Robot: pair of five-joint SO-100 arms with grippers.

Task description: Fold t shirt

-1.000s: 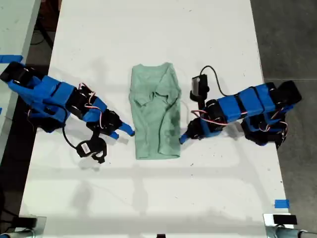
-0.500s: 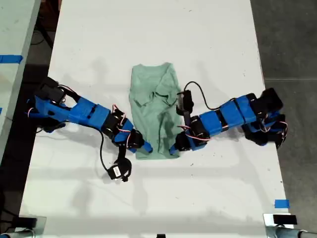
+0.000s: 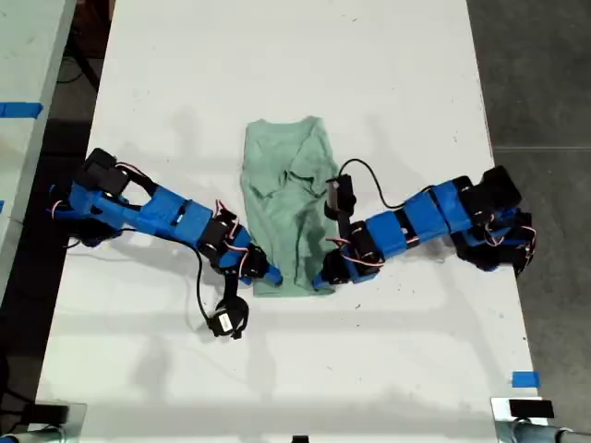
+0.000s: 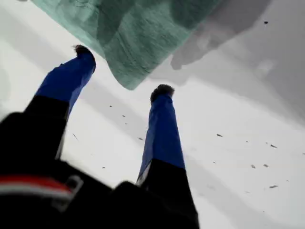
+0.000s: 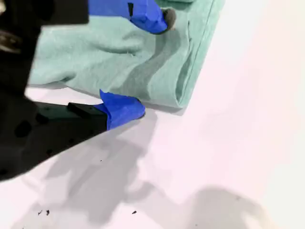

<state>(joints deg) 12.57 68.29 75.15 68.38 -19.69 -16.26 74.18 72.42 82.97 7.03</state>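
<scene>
The pale mint-green t shirt [image 3: 288,208] lies folded into a narrow strip on the white table [image 3: 277,55], collar end far from the camera's near edge. My first gripper [image 3: 266,275] reaches in from the exterior view's left to the shirt's near corner on that side. It is open, and the shirt [image 4: 138,33] corner points in between its fingertips [image 4: 162,91]. My second gripper [image 3: 323,277] comes from the exterior view's right to the other near corner. It is open too, one finger over the shirt [image 5: 119,57] and the other on the table beside the side edge.
The first arm's wrist camera [image 3: 226,320] hangs on its cable just in front of the shirt's hem. Blue tape [image 3: 524,378] marks the table near the exterior view's right edge. Bare white tabletop lies in front of the hem and beyond the collar.
Both arms have stretched inward and toward the near edge, from beside the shirt's middle to its two near corners. The shirt has not moved.
</scene>
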